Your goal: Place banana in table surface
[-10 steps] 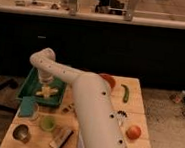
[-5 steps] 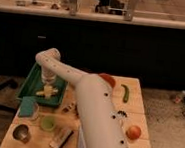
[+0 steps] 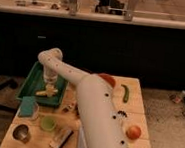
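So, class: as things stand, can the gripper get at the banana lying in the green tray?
Probably yes. The gripper hangs directly over the banana in the green tray, with nothing between them.

I am looking down on the worktop [image 3: 134,91] with my arm [image 3: 90,103] reaching across it from the near edge toward the far left. The tray [image 3: 31,79] is lying at the worktop's far left corner. The gripper [image 3: 48,85] is hanging inside the tray, right over the banana [image 3: 44,91], which is lying in the tray's near part. Nearer to me than the tray, a sponge [image 3: 28,106], a cup [image 3: 48,123] and a metal bowl [image 3: 21,133] are sitting along the left side. A brush [image 3: 61,138] is lying just right of the cup. Right of my arm, a pepper [image 3: 125,94] is lying far back and an apple [image 3: 133,131] nearer.
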You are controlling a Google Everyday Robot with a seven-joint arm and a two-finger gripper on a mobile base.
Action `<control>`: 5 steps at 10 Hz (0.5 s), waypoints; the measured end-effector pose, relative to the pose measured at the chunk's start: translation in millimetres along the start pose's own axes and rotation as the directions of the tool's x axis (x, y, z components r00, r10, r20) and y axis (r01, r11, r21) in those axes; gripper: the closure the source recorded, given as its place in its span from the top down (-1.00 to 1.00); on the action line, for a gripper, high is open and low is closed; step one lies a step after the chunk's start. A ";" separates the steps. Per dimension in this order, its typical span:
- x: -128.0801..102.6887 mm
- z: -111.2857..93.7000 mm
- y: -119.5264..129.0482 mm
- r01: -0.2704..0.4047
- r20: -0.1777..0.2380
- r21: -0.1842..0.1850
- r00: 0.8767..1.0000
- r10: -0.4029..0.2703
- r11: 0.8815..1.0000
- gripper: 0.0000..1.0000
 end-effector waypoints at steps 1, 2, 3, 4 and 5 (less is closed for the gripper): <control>1.5 -0.3 0.2 0.002 0.001 0.000 1.000 -0.002 1.000 -0.25; 1.7 -1.1 -0.6 0.003 0.004 0.003 1.000 -0.003 1.000 -0.41; 1.8 -2.8 -1.5 0.006 0.009 0.011 1.000 -0.006 1.000 -0.70; 1.6 -4.7 -1.5 0.009 0.010 0.016 1.000 -0.009 1.000 -0.86; 1.0 -7.3 -1.2 0.014 0.010 0.023 1.000 -0.014 1.000 -0.96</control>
